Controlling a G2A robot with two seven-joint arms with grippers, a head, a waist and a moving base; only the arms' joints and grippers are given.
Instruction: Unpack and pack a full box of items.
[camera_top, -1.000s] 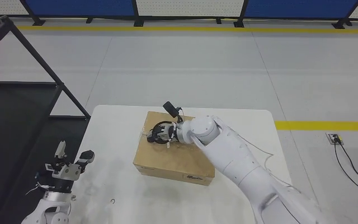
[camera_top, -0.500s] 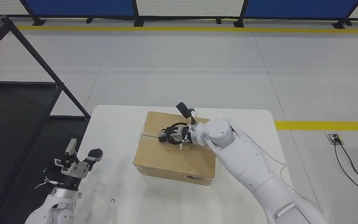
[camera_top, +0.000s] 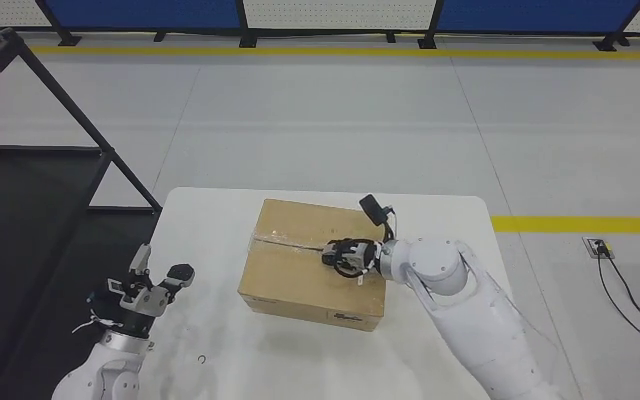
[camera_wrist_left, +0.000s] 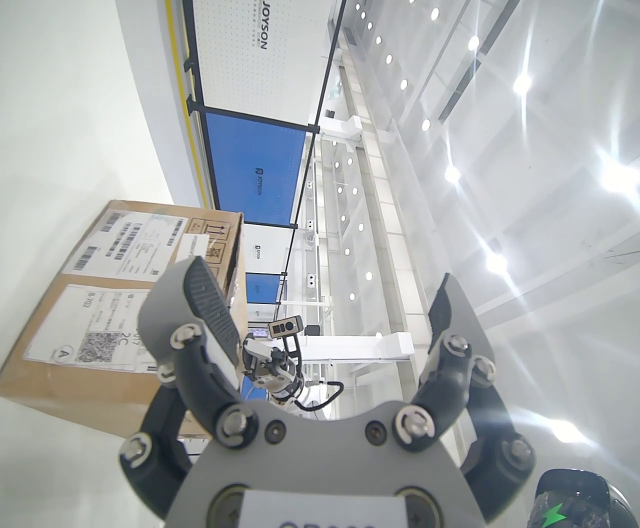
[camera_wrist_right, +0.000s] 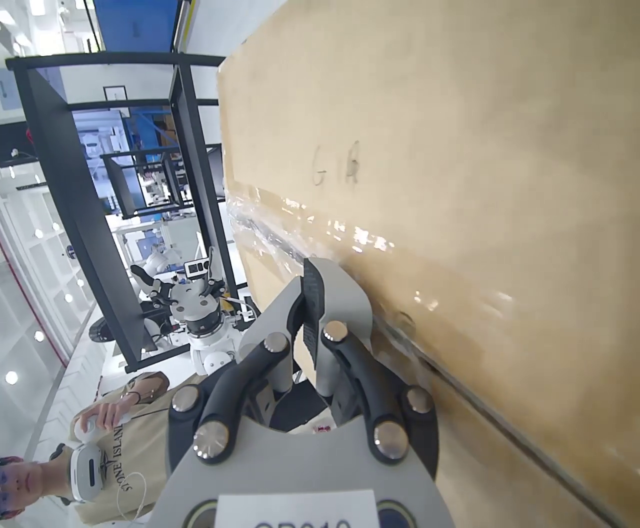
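A closed brown cardboard box (camera_top: 300, 258) lies in the middle of the white table (camera_top: 200, 220), its top seam covered with clear tape (camera_wrist_right: 310, 225). My right gripper (camera_top: 330, 256) rests shut on the box top at the seam, toward the box's right side; its pads (camera_wrist_right: 312, 305) are pressed together with nothing between them. My left gripper (camera_top: 158, 278) hovers open at the table's front left corner, well away from the box. From the left wrist, the box's labelled side (camera_wrist_left: 120, 280) shows beyond the left gripper (camera_wrist_left: 320, 310).
A black metal frame (camera_top: 90, 150) stands off the table's left side. A small hook-shaped item (camera_top: 201, 360) lies on the table near its front edge. Bare table surface (camera_top: 440, 220) surrounds the box.
The right gripper has slid rightward along the taped seam, from the box's left part to its right part. The left gripper has shifted slightly right and forward.
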